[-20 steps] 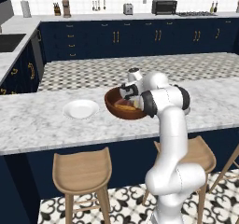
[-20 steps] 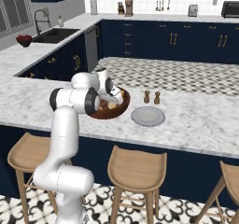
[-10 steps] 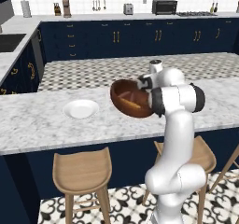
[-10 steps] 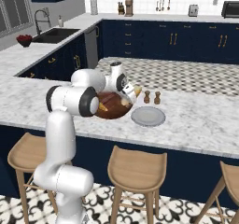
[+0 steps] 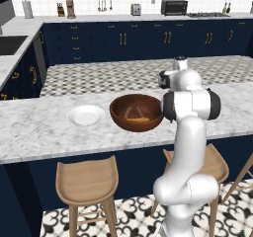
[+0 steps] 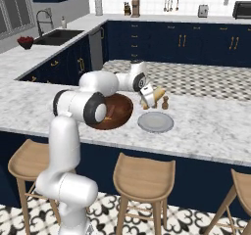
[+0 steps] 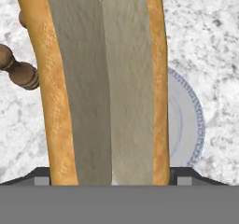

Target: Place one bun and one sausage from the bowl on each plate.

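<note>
Claw (image 6: 148, 98): clamped wide across a bun, hanging just above the far edge of the grey plate.
Bun (image 7: 105, 83): long, split down the middle, pale inside with orange-brown crust; in the hand view it runs the full height between the tips, so the hold looks to be across its width.
Grey plate (image 6: 156, 122): flat on the marble worktop (image 6: 211, 126), just right of the bowl, bare so far; in the hand view its patterned rim (image 7: 196, 120) peeks out to one side of the bun, not centred under it.
Bowl (image 5: 136, 112): reddish-brown wood, between the two plates; two sausages and what looks like another bun lie in its bottom.
White plate (image 5: 85, 115): just left of the bowl, bare.
Pepper mills (image 6: 165, 103): small brown pair on the worktop close behind the grey plate.
Risk, off-centre release: the bun sits toward the plate's rim, so letting go here may leave it half on the worktop.
Risk, roll: a long rounded bun dropped from height may tip or roll off the shallow plate.
Risk, collision: lowering near the mills may knock them over.
Progress: early, as I judge; neither plate is filled.
</note>
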Available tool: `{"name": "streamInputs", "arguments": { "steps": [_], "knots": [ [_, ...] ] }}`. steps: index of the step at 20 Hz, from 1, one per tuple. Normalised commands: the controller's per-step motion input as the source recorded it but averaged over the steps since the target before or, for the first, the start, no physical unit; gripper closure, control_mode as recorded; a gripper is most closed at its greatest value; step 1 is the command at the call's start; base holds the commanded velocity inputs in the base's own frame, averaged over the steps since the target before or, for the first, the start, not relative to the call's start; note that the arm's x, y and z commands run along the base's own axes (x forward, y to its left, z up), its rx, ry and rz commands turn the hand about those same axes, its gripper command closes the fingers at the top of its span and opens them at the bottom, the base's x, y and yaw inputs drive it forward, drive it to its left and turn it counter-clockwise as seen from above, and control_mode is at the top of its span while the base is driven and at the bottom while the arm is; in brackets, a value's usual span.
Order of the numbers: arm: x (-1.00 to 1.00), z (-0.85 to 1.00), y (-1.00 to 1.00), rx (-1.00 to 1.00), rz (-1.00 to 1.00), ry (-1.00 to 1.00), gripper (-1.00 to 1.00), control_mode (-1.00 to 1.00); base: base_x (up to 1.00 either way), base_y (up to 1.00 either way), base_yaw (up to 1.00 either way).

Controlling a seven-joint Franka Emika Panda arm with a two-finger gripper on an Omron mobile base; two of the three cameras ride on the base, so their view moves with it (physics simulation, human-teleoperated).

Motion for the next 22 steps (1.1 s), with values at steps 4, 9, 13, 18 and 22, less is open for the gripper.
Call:
{"name": "streamInputs", "arguments": {
  "steps": [4,9,13,18,22],
  "knots": [
    [0.00,-0.76,-0.53,0.00,-0.07,0.12,1.00,-1.00,0.00,0.00,0.00],
    [0.00,-0.29,0.18,0.00,-0.01,0.05,-1.00,-1.00,0.00,0.00,0.00],
    [0.00,0.05,0.00,0.00,0.00,0.00,-1.00,-1.00,0.00,0.00,0.00],
    [-0.05,0.11,0.00,0.00,0.00,0.00,-1.00,-1.00,0.00,0.00,0.00],
    [-0.19,0.33,0.02,0.00,0.08,-0.07,-1.00,-1.00,0.00,0.00,0.00]
  ]
}}
